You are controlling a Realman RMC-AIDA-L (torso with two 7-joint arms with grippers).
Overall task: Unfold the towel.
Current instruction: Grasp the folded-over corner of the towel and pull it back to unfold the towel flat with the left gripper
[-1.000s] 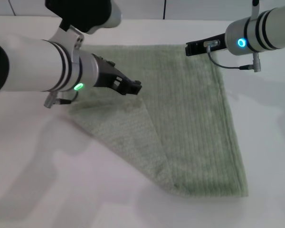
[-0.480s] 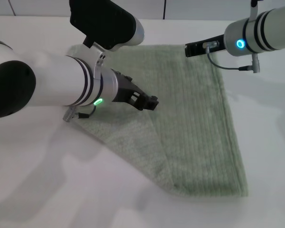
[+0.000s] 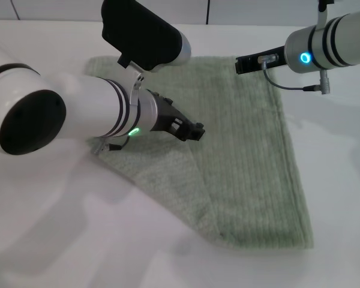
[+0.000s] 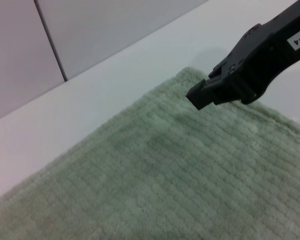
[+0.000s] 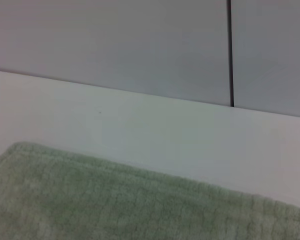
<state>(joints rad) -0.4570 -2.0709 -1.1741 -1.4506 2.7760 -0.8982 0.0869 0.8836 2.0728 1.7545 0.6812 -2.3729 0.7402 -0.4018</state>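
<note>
The left gripper (image 3: pixel 192 129) hangs just above the folded flap's tip; whether its jaws are open I cannot tell. The right gripper (image 3: pixel 245 63) sits over the far edge of the towel (image 3: pixel 252 162), jaws closed. The towel lies on the white counter (image 3: pixel 78 240) with one corner folded inward. Unfolding appears unfinished: that flap remains to be grasped and drawn outward.

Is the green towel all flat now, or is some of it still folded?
Partly folded. The towel has one corner flap lying doubled over it, with a diagonal fold edge.
</note>
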